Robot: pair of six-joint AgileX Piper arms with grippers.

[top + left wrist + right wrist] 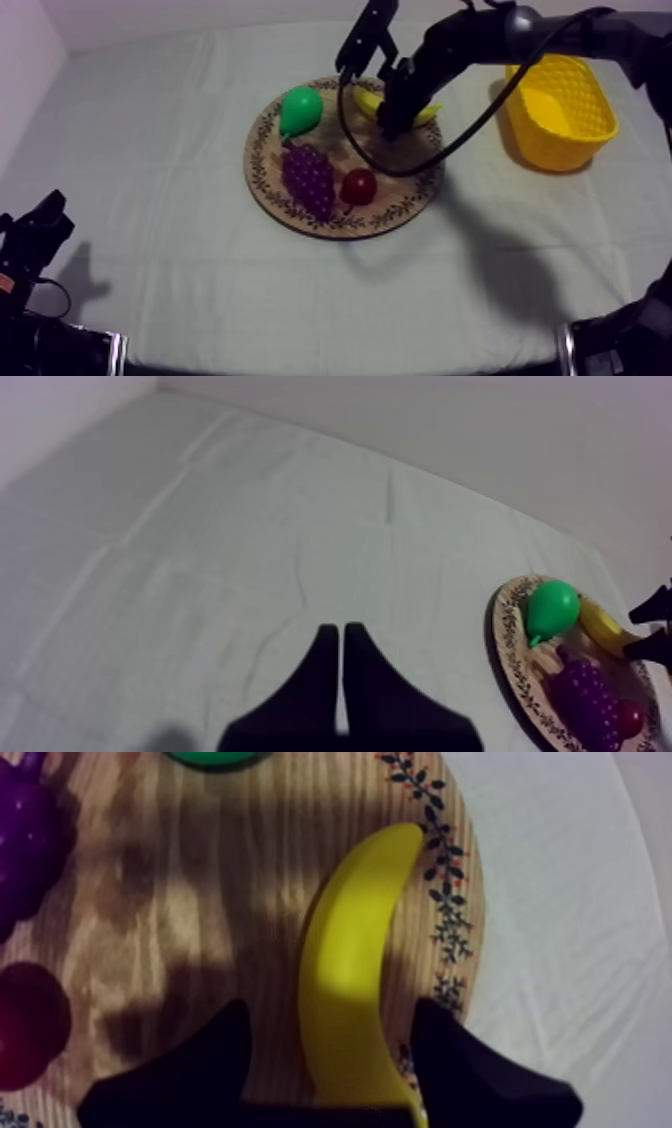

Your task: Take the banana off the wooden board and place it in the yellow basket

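Here right pincer (335, 1014) straddles banana (360, 942), pear (300, 108) and grapes (308, 178) nearby.

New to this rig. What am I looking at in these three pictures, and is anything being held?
Two robot arms work at a cloth-covered table. One picture looks down from above; the other two come from cameras on each arm's wrist. A round wooden board carries a pear, grapes, a small red fruit and a banana; a yellow basket stands beside it. The right gripper straddles the banana, fingers apart, not yet gripping. The left gripper rests shut, holding nothing.
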